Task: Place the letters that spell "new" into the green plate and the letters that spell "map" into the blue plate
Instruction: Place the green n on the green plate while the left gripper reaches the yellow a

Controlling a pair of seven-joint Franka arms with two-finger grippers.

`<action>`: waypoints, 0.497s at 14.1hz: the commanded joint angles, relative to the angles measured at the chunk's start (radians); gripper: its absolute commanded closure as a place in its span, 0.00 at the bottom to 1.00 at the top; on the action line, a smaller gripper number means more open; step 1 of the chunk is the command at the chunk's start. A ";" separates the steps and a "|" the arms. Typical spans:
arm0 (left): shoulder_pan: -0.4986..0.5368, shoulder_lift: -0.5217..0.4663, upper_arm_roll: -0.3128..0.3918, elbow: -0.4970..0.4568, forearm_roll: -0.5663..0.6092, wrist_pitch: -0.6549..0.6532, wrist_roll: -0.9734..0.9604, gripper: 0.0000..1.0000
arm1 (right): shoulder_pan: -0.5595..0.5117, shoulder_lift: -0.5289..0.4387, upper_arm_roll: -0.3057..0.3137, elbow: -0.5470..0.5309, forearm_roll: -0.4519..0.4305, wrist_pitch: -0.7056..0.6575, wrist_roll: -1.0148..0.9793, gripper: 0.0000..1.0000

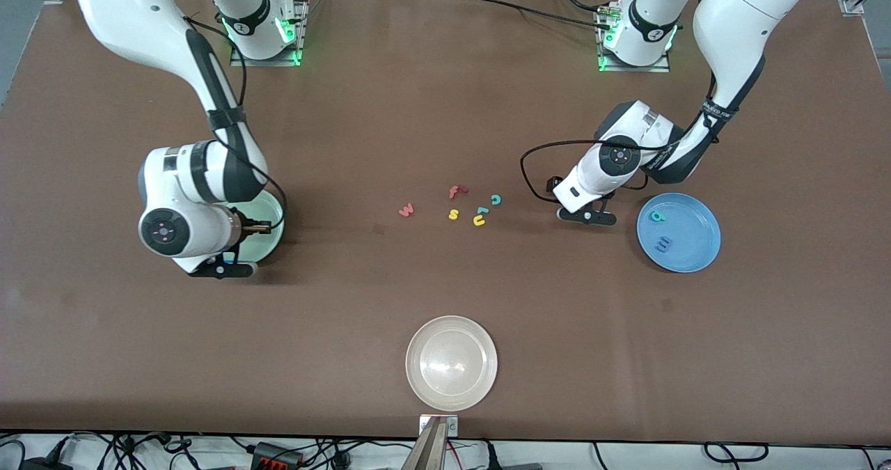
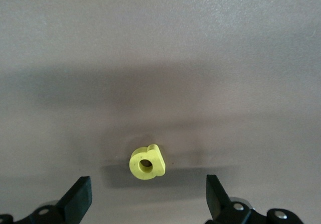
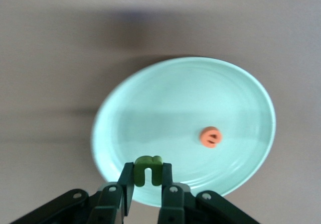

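Note:
My right gripper (image 3: 147,176) is shut on the dark green n (image 3: 147,170) and hangs over the edge of the green plate (image 3: 150,108), also seen in the front view (image 1: 273,237). An orange e (image 3: 210,136) lies in that plate. The red-pink w (image 1: 406,210) lies mid-table. My left gripper (image 2: 148,180) is open over the brown table beside the blue plate (image 1: 696,230), with the yellow p (image 2: 146,162) on the table under it, between the lines of its fingers. The blue plate holds the teal a (image 1: 656,215) and the blue m (image 1: 665,244).
A red f (image 1: 456,191), yellow s (image 1: 453,214), teal c (image 1: 495,199) and yellow u (image 1: 479,221) lie together mid-table. A cream-white plate (image 1: 452,363) stands near the front camera's edge of the table.

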 commanded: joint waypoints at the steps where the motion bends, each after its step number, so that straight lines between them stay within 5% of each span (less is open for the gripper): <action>1: 0.007 0.018 -0.003 0.005 0.032 0.023 -0.009 0.00 | -0.006 -0.015 0.013 -0.080 -0.011 0.048 -0.020 0.91; 3: 0.007 0.017 -0.003 0.005 0.039 0.025 -0.008 0.05 | -0.008 -0.016 0.013 -0.162 -0.011 0.167 -0.020 0.87; 4: 0.007 0.017 -0.003 0.005 0.047 0.023 -0.008 0.16 | -0.012 -0.013 0.013 -0.177 -0.011 0.196 -0.020 0.85; 5: 0.009 0.015 -0.003 0.005 0.056 0.023 -0.008 0.34 | -0.014 -0.006 0.013 -0.180 -0.010 0.203 -0.019 0.73; 6: 0.007 0.015 -0.003 0.005 0.058 0.023 -0.008 0.49 | -0.015 -0.005 0.013 -0.177 -0.004 0.200 -0.005 0.26; 7: 0.009 0.014 -0.003 0.005 0.058 0.023 -0.008 0.58 | -0.014 -0.013 0.013 -0.171 -0.001 0.189 0.000 0.00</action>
